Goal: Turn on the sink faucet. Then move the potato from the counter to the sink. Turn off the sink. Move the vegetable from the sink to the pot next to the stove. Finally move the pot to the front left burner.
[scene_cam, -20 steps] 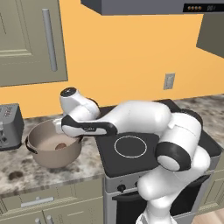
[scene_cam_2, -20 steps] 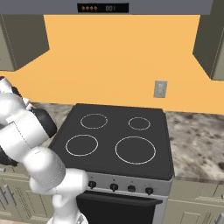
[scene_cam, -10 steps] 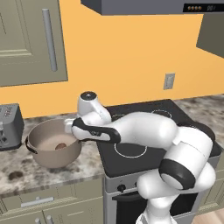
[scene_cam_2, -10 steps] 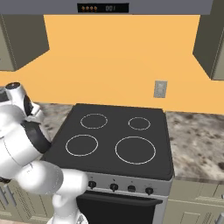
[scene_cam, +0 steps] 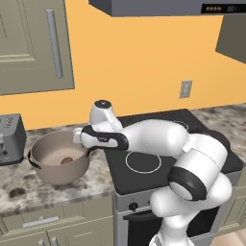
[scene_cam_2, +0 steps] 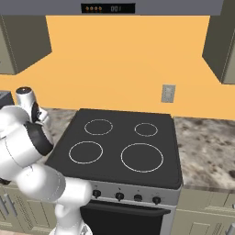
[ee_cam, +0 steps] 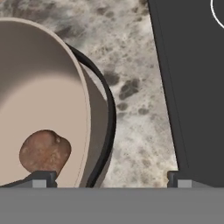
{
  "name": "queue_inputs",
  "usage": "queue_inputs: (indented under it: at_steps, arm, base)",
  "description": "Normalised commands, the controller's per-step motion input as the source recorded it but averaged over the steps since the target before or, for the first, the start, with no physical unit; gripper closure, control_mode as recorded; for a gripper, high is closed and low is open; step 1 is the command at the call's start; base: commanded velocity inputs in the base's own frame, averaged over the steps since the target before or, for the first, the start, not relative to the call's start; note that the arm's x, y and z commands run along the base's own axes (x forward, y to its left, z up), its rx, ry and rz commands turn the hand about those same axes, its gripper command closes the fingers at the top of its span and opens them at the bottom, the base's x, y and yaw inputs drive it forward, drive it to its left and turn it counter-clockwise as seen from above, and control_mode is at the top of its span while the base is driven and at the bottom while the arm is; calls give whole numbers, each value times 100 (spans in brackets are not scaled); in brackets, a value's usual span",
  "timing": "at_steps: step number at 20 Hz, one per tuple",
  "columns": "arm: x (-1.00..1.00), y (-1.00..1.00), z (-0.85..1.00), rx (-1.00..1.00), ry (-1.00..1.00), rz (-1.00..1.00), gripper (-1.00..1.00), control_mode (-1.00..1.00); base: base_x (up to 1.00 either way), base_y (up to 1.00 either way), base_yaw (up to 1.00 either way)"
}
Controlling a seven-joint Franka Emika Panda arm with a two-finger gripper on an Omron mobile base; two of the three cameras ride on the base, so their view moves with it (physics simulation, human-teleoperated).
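Arm swung right, claw (ee_cam: 107, 178) spread over pot (scene_cam: 60, 156) handle (ee_cam: 107, 118); potato (ee_cam: 45, 151) inside, so last move pending

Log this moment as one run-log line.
stage: pot pickup | potato: inside pot | pot: on counter, beside stove | end effector: open, over pot's handle

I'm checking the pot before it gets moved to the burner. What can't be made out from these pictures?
- Pot: in the hand view the frame's left edge and the gripper cut it off; its far handle is outside.
- Gripper: in the left base view the hand's body hides the fingers.
- Potato: its lower edge sits behind a fingertip in the hand view.
- Stove knobs: too small to read settings in the right base view.
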Motion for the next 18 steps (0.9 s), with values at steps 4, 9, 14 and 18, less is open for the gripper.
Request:
queue_inputs:
  at_steps: [4, 9, 14, 18]
  arm:
    - [8, 5, -1, 0, 11, 0, -100, -100]
    - [5, 11, 0, 0, 12, -1, -100, -100]
    - [2, 5, -9, 0, 9, 0, -100, -100]
    - [0, 2, -18, 0, 3, 0, -100, -100]
  base:
    - [0, 0, 0]
    - [0, 0, 0]
    - [0, 0, 0]
    - [0, 0, 0]
